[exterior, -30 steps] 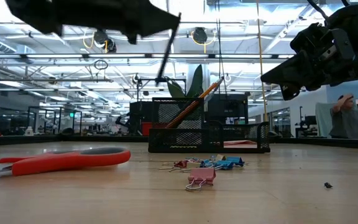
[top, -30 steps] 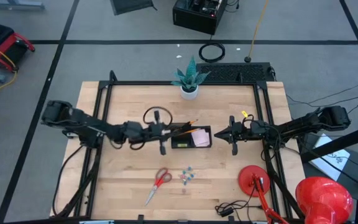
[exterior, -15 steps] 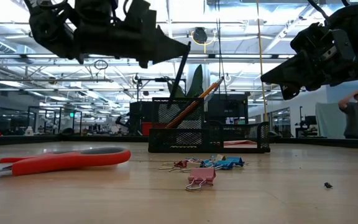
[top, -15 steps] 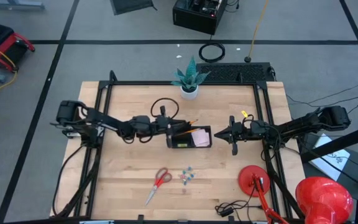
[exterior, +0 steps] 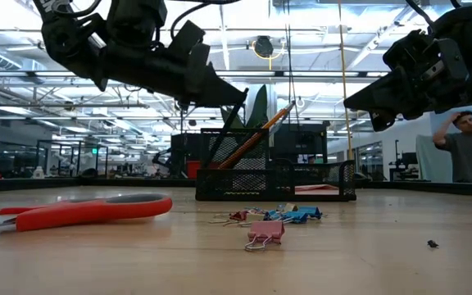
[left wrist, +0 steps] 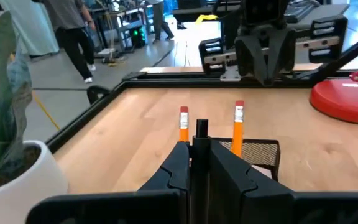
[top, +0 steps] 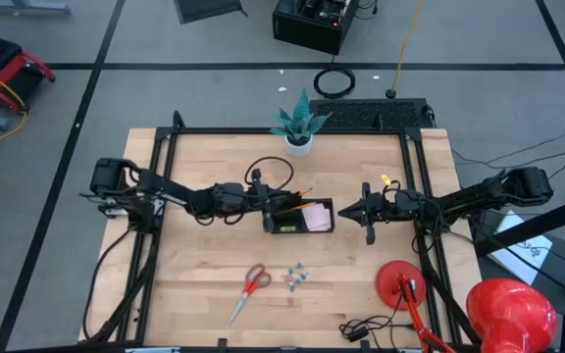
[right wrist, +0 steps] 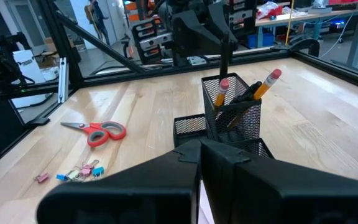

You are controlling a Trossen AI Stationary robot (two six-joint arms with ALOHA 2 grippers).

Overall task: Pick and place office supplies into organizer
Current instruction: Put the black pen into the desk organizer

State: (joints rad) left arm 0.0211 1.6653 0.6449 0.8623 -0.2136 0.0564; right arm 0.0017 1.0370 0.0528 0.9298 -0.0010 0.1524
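- Your left gripper (top: 266,200) hangs over the left end of the black mesh organizer (top: 302,217), its fingers (left wrist: 178,163) clamped on a black pen (left wrist: 201,138) that stands between them.
- From table height you see that pen (exterior: 234,120) slanting down from the gripper into the tall cup part of the organizer (exterior: 273,168); you cannot tell whether its tip touches the bottom.
- Two orange pencils (left wrist: 183,125) with pink erasers already stand in that cup, leaning outward, with dark pens beside them.
- A pink sticky-note pad (top: 316,216) lies in the low tray part of the organizer, on the side toward your right arm.
- Your right gripper (top: 369,215) waits off the table surface just to the right of the organizer, fingers pressed together and holding nothing.
- The red-handled scissors (top: 251,289) lie flat on the wood nearer the front edge, well apart from the organizer.
- A small cluster of binder clips (top: 295,277) sits just to the right of the scissors; one pink clip (exterior: 265,235) lies a little apart from the rest.
- A tiny yellow tag is attached to your right arm's cable.
- A potted plant (top: 298,127) stands at the far edge of the table, and a red lamp base (top: 401,282) sits at the front right.
- A person (exterior: 467,150) stands in the room beyond the table, one hand raised to the head.
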